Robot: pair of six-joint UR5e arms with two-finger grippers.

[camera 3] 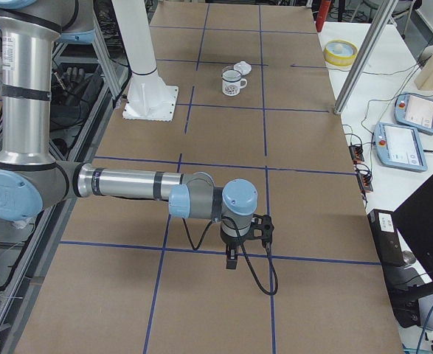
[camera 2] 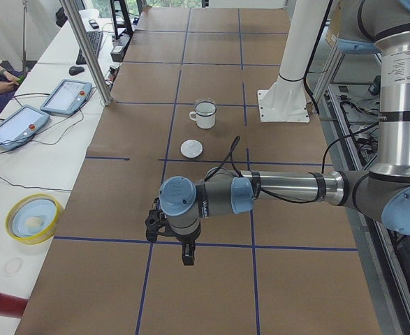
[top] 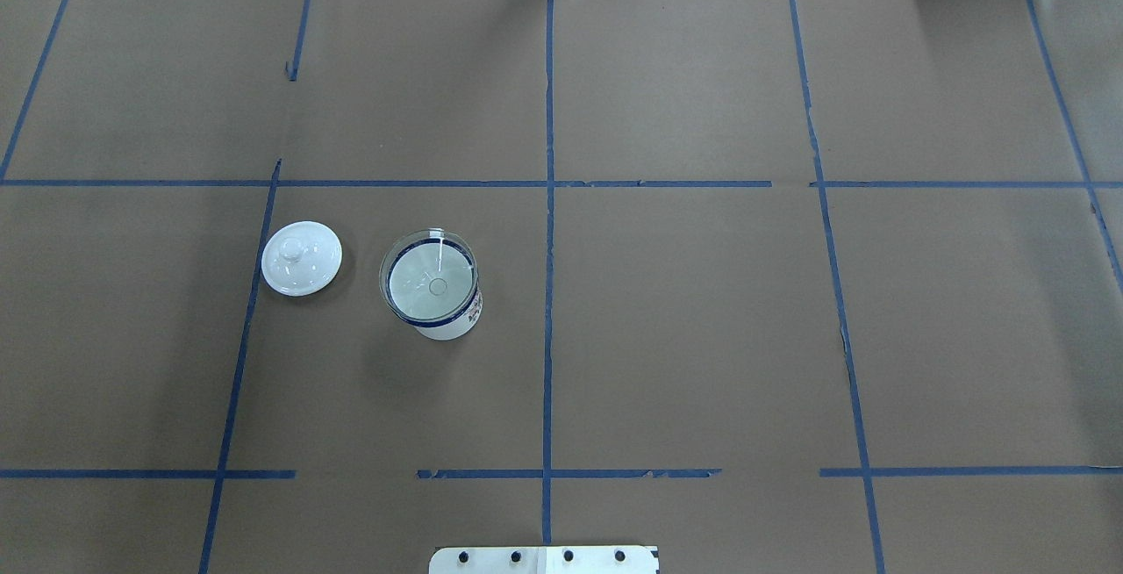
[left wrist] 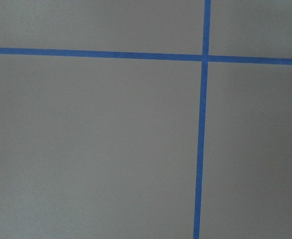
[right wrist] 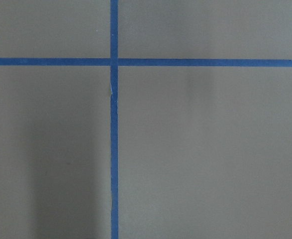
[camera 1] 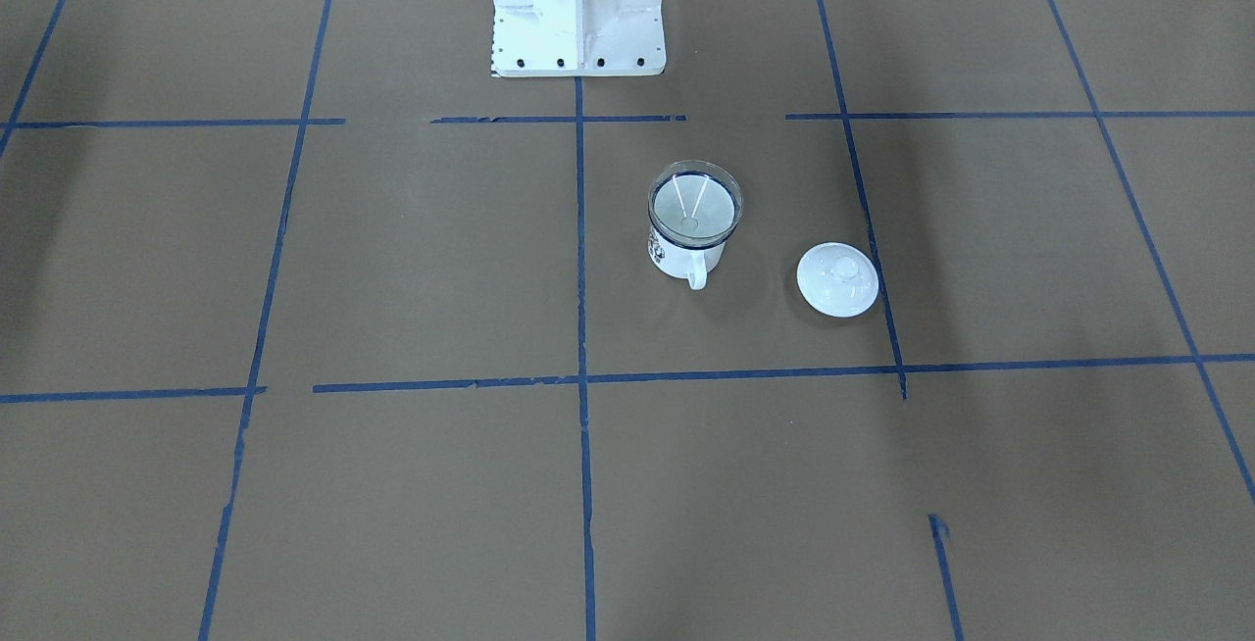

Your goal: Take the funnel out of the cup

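One lid (camera 1: 836, 278), one cup (camera 1: 673, 256), one funnel (camera 1: 694, 202).

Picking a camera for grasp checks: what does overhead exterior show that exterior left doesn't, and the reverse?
Only overhead exterior: a look straight down into the funnel seated in the cup, right to its stem opening. Only exterior left: the left arm and its pincer, hanging far from the cup, plus two pendants off to the side. Both: the cup and the white lid side by side, apart.
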